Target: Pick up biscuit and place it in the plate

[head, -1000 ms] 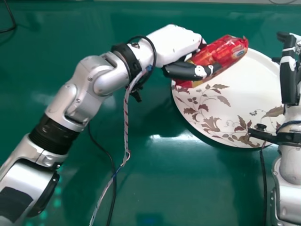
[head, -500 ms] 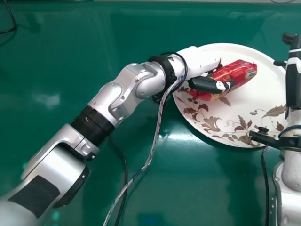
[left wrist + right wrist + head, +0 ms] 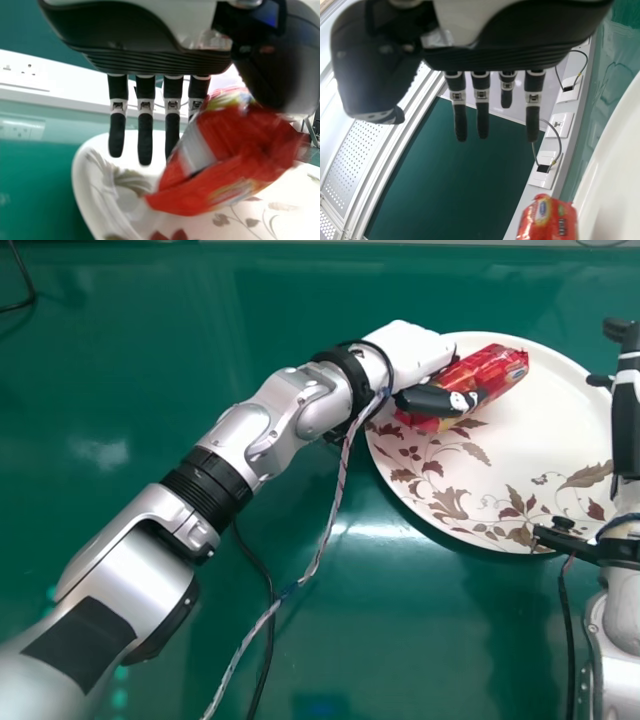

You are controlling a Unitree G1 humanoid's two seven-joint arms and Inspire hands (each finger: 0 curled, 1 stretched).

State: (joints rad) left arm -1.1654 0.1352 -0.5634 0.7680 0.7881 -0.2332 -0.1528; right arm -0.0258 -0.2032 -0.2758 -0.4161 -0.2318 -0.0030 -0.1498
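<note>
My left hand point(image 3: 430, 400) is over the upper left part of the patterned white plate point(image 3: 560, 430). Its thumb lies across the red biscuit packet point(image 3: 495, 373), which slants up to the right above the plate. In the left wrist view the packet point(image 3: 235, 155) is coming loose between the thumb and the nearly straight fingers of the left hand point(image 3: 145, 120), above the plate point(image 3: 85, 175). At the plate's right side stands my right hand point(image 3: 627, 415), its fingers straight and holding nothing; the right wrist view has that hand point(image 3: 482, 100) and, farther off, the packet point(image 3: 549, 220).
A green table point(image 3: 450, 650) lies under everything. The right wrist's camera mount reaches over the plate's lower right rim. Cables point(image 3: 262, 580) trail below the left forearm. Wall sockets point(image 3: 547, 170) line a white strip behind the table.
My left hand and the packet moved right and down onto the plate area, then slightly back up and left. The right hand shifted slightly right.
</note>
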